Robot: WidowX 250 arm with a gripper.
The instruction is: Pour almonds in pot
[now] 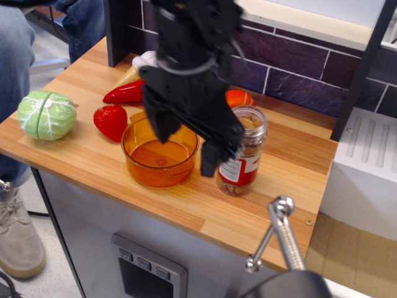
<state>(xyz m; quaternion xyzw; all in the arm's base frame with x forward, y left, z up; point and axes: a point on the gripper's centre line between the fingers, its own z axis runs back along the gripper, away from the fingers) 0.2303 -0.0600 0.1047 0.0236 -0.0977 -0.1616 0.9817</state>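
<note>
A glossy green cabbage toy (46, 114) is sitting at the left end of the wooden counter (291, 180), with a red strawberry toy (111, 121) and a red chili toy (124, 93) further right. The round, translucent orange pot (160, 153) is standing empty near the front edge. The black gripper (185, 145) is hanging blurred, jaws spread, between pot and jar (241, 151). The clear cylindrical jar is standing upright just right of the pot, showing brown almonds (249, 124) above a red-and-white label.

A mock kitchen; wooden counter (291, 186), purple tiled backsplash (298, 74), toy cabbage (46, 115) and strawberry (111, 121).
</note>
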